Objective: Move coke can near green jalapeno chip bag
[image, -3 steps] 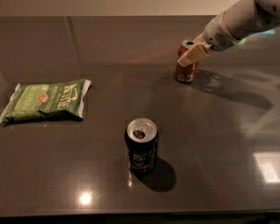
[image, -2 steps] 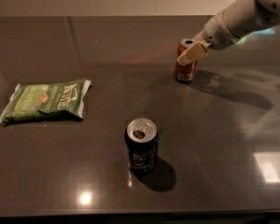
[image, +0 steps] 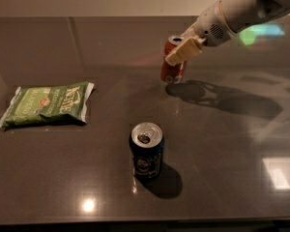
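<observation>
The coke can [image: 171, 70], red-orange with a silver top, is at the back right of the dark tabletop, tilted slightly. My gripper [image: 180, 50] comes in from the upper right and is shut on the can's upper part, one cream finger [image: 184, 51] lying across its front. The green jalapeno chip bag [image: 48, 104] lies flat at the left, well apart from the can.
A dark blue can [image: 146, 151] stands upright with its top open in the front middle, between the bag and the coke can. The dark glossy table [image: 232, 144] shows light reflections at the right and front. My white arm [image: 241, 8] reaches in over the back right.
The gripper and the coke can have moved left together, toward the table's middle, and the can now leans a little.
</observation>
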You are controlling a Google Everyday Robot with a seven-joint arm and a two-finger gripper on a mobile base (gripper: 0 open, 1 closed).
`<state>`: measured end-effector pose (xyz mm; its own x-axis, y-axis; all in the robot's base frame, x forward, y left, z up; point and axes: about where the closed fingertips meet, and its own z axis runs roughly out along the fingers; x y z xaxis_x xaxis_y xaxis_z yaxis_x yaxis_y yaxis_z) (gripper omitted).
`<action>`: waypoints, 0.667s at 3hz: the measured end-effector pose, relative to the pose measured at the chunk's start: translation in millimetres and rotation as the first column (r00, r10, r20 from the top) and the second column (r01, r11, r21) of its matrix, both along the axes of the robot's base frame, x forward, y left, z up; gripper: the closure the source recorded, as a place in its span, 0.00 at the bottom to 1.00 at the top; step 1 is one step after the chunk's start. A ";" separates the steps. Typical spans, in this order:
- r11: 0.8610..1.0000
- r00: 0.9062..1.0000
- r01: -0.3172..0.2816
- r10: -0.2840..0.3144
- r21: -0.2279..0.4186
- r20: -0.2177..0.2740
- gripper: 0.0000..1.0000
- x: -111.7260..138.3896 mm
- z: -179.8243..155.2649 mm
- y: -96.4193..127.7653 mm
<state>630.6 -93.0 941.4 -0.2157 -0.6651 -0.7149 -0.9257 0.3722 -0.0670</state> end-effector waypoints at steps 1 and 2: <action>0.986 0.987 -0.161 0.161 0.036 -0.005 1.00 -31.1 8.9 63.3; 0.968 0.968 -0.251 0.251 0.024 0.005 1.00 -47.5 1.5 104.4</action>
